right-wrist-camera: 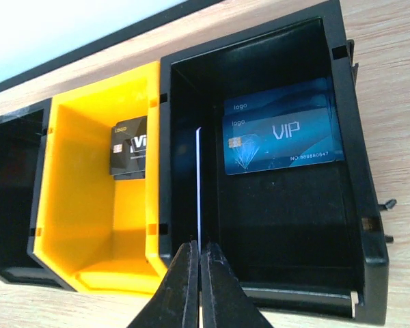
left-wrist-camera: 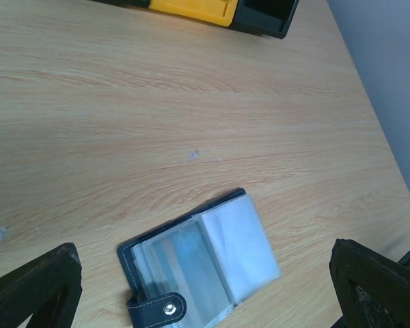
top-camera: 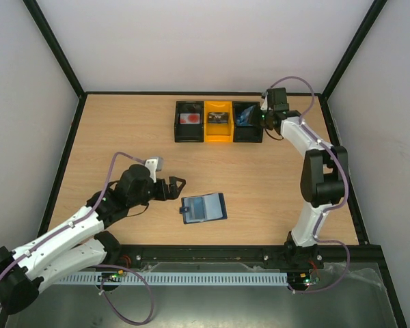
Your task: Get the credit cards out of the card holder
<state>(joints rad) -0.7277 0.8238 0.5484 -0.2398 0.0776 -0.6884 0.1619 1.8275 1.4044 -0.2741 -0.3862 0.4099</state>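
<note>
Top view: one card holder (top-camera: 203,208) lies open and flat on the wooden table (top-camera: 123,130), a little toward 6 o'clock from centre, and neither arm touches it. The left gripper (top-camera: 177,185) sits near its 10 o'clock with its fingers spread and nothing between them. Three bins stand in a touching row at the table's 12 o'clock: a left black bin (top-camera: 189,139), a yellow bin (top-camera: 218,139) and a right black bin (top-camera: 247,139). From here each shows one card: a red-marked card (top-camera: 190,118), a dark card (top-camera: 218,118) and a blue card (top-camera: 244,116). The right gripper (top-camera: 262,117) hangs at the 3 o'clock end of the row, over the right black bin.

Left wrist view: two fingers (left-wrist-camera: 34,290) stand wide apart at the lower corners. The card holder lies between and beyond them, untouched, with its clear sleeves facing up and one snap tab (left-wrist-camera: 165,309) at its 7 o'clock corner. A bluish tint shows through one sleeve (card or reflection, I cannot tell).

Right wrist view: the right gripper's two fingers are pressed together at 6 o'clock, pinching the near end of one edge-on card (right-wrist-camera: 198,184). That card is held in the air above the right black bin. Two blue VIP cards (right-wrist-camera: 287,140) lie overlapped on that bin's floor, toward 1 o'clock. The yellow bin holds a black card (right-wrist-camera: 130,154) (possibly a second one beneath it).
</note>
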